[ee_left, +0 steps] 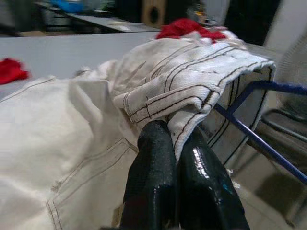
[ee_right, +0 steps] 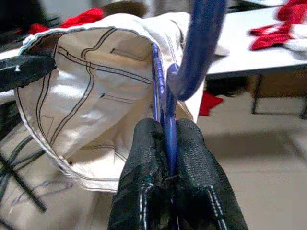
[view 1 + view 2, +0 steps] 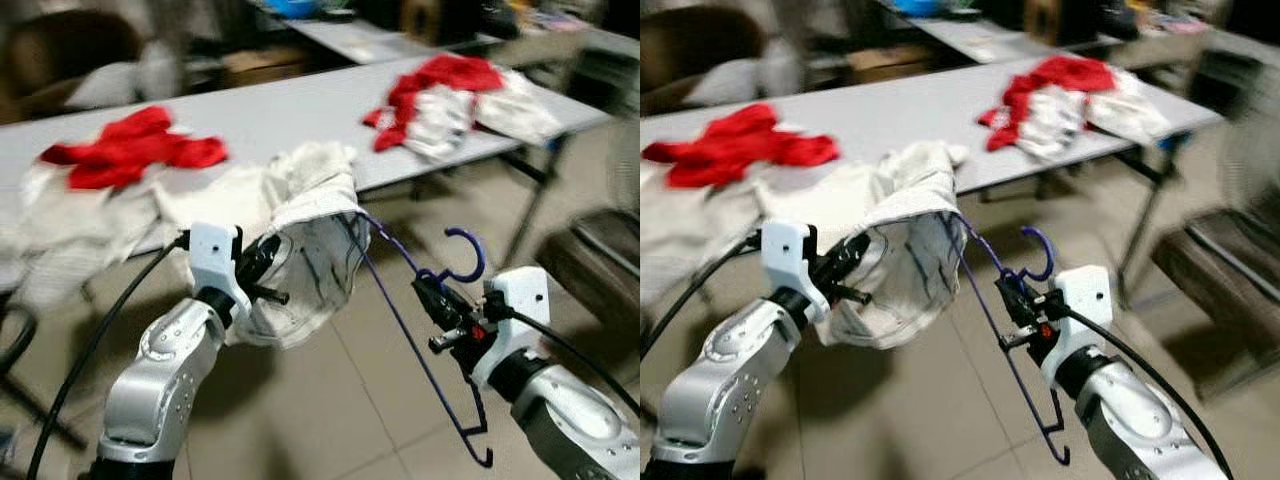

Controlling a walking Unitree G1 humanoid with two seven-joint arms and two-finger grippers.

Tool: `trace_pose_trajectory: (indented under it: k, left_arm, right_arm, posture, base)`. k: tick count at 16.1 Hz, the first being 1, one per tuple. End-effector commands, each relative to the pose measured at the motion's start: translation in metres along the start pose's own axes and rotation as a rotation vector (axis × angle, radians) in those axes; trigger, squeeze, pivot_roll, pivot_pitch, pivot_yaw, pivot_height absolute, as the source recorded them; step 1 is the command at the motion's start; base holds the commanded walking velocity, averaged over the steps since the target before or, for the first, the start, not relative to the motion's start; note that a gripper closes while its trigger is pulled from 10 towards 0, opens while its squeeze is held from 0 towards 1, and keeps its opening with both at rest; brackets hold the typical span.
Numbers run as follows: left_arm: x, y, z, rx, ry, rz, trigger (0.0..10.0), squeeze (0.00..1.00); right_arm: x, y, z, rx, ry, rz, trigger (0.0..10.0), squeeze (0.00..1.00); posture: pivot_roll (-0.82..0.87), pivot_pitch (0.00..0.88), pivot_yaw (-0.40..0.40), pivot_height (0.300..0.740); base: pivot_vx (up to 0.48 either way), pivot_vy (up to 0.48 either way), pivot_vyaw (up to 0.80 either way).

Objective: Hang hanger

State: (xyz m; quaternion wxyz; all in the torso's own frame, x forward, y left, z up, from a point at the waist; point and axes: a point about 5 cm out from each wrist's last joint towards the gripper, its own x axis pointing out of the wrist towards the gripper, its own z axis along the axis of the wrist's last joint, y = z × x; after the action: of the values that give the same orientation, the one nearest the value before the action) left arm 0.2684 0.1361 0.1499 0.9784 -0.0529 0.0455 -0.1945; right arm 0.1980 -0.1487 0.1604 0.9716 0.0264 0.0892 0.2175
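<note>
Head views: The left hand (image 3: 268,272) is clamped on the hem of a cream garment (image 3: 300,250) that trails off the near edge of the worktop (image 3: 300,110). The opening of the garment is held spread in the air in front of that edge. The right hand (image 3: 432,300) is clamped on the neck of a blue hanger (image 3: 420,340), just below its hook. One arm of the hanger reaches up to the garment's rim; the other hangs toward the floor. Red and white cloths (image 3: 450,95) lie near the far right corner of the worktop, and a red cloth (image 3: 130,150) lies near the left end.

Left wrist view: The fingers (image 1: 153,187) are shut together on a stitched fold of the garment. The hanger's blue bar (image 1: 254,139) reaches into the opening.

Right wrist view: The fingers (image 2: 192,158) pinch the hanger's stem, with the hook (image 2: 192,52) above them and the open garment ahead.

Procedure, as judged: keep the opening taut with the left hand. Guide the upper hanger arm fully inside the rim before tilting the lower arm in. Avoid snagging the seam.
</note>
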Motion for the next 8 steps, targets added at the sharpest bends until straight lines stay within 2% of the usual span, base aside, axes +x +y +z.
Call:
trace_pose_trajectory:
  k: [1,2,4,8]
  left_arm:
    - [-0.001,-0.0064,0.0043,0.023,-0.014,-0.032,10.0,0.0]
    - [-0.0019,-0.0077,0.0036,0.026,-0.01,-0.038,10.0,0.0]
    - [-0.0031,-0.0097,0.0022,0.027,-0.005,-0.047,10.0,0.0]
    - [-0.0042,-0.0155,0.0001,0.026,0.014,-0.093,10.0,0.0]
  right_arm:
    - [-0.0006,-0.0002,0.0005,-0.019,0.009,0.004,10.0,0.0]
    - [-0.0011,-0.0001,-0.0002,-0.024,0.014,0.011,10.0,0.0]
    - [-0.0016,-0.0017,-0.002,0.008,0.018,0.007,10.0,0.0]
    - [-0.0007,-0.0045,-0.0028,0.01,0.026,0.01,10.0,0.0]
  posture:
    - [-0.09,0.0,0.065,0.74]
    - [-0.09,0.0,0.065,0.74]
    - [-0.09,0.0,0.065,0.74]
    - [-0.08,0.0,0.055,0.74]
  base:
    - [0.0,-0.48,0.8]
    - [0.0,-0.48,0.58]
    - [0.0,-0.418,0.0]
    - [0.0,0.0,0.0]
